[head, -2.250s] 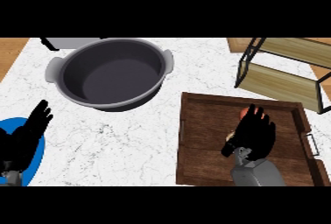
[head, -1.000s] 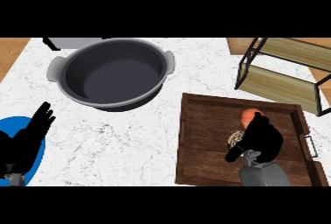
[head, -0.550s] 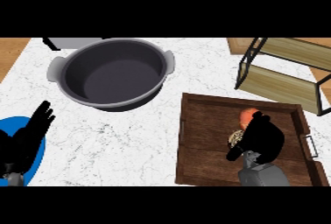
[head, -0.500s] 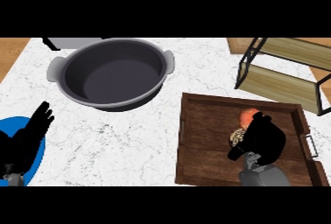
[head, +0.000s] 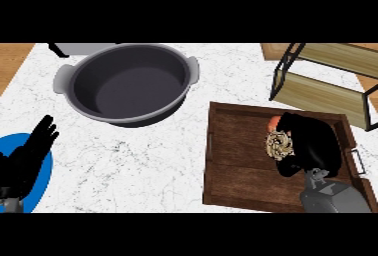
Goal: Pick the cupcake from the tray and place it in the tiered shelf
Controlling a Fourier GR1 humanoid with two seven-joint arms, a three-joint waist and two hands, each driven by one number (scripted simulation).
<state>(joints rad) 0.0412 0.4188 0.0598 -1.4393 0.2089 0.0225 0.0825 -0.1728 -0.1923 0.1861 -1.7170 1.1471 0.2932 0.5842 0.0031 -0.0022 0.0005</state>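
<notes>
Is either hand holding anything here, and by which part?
The right hand curls round the cupcake, covering the side at the view's right, over the tray. The left hand rests open, holding nothing.

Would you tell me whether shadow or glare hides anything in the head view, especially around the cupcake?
Head view: the light is even, with no glare on the counter. The pot throws a narrow dark shadow along its lower edge. The cupcake on the tray is hidden partly by the right hand curled round it, not by shadow. Its frosted top shows.
</notes>
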